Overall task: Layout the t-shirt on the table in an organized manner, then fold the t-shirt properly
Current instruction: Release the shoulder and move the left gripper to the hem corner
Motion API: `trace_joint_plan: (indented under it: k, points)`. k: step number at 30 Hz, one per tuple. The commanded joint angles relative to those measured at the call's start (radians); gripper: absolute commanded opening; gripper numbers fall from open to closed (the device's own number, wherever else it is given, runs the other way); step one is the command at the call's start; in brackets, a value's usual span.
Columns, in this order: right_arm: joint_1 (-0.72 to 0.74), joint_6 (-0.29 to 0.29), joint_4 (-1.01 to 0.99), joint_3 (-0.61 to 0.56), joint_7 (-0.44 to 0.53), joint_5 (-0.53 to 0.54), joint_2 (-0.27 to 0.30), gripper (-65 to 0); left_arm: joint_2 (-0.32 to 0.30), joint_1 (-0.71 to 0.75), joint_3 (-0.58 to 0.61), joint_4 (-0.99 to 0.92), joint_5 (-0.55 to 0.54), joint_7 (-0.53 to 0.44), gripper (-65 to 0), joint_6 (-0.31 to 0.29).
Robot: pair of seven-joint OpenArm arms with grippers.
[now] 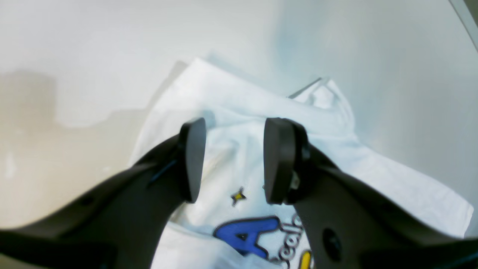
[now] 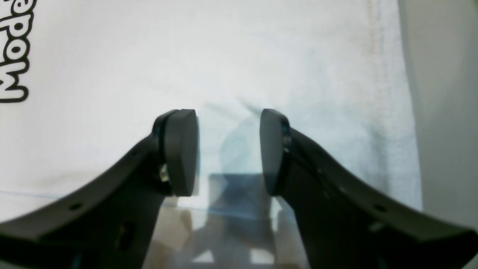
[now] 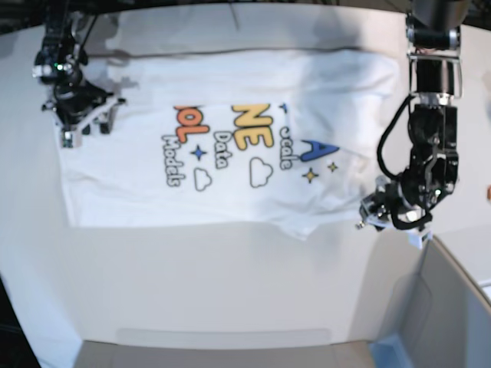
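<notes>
The white t-shirt (image 3: 230, 176) lies spread on the white table (image 3: 192, 291) with its coloured print facing up and one sleeve folded in at the lower right. My left gripper (image 3: 376, 211) hovers at that sleeve. In the left wrist view its jaws stand open (image 1: 235, 160) over the t-shirt (image 1: 239, 112), near the blue letter A, with nothing pinched. At the shirt's far left edge is my right gripper (image 3: 77, 130). It is open (image 2: 227, 153) above the t-shirt (image 2: 261, 56), whose hem runs just under the fingers.
A grey bin (image 3: 453, 307) with a blue corner (image 3: 391, 349) stands at the lower right, close to the left arm. Bare table (image 1: 74, 56) surrounds the shirt, with the widest stretch toward the front edge.
</notes>
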Motion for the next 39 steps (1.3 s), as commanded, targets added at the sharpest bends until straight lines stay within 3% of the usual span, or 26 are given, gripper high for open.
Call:
trace_joint_plan:
  k: [1,8,13,16,24,32,37,39]
  points:
    - [-0.017,-0.007,-0.005,0.0,-0.082,-0.015,0.004,-37.0,-0.014,-0.037,-0.005,-0.002,0.005,-0.007,-38.1,-0.005]
    - [-0.018,-0.007,-0.005,0.0,-0.082,-0.015,0.002,-37.0,-0.014,-0.102,0.119,-0.094,0.006,-0.025,-38.0,-0.001]
    - [-0.02,-0.007,-0.005,0.0,-0.085,-0.015,0.002,-37.0,-0.02,-0.134,0.218,-0.203,0.006,-0.166,-38.0,-0.001]
    - [-0.033,-0.007,-0.005,0.002,-0.085,-0.015,0.002,-37.0,-0.022,-0.136,0.222,-0.244,0.016,-0.189,-38.0,-0.001]
    - [-0.038,-0.007,-0.005,0.003,-0.083,-0.015,0.002,-37.0,0.019,-0.137,0.222,-0.252,0.177,-0.197,-38.0,-0.007]
    - [-0.038,-0.007,-0.005,0.003,-0.083,-0.015,0.004,-37.0,0.022,-0.142,0.221,-0.264,0.184,-0.232,-36.1,-0.011]
    - [-0.038,-0.007,-0.005,0.003,-0.083,-0.015,0.005,-37.0,0.032,-0.142,0.221,-0.335,0.184,-0.252,-36.2,-0.134]
    - [-0.038,-0.007,-0.005,0.003,-0.083,-0.015,0.005,-37.0,0.035,-0.142,0.221,-0.335,0.184,-0.252,-36.2,-0.153]
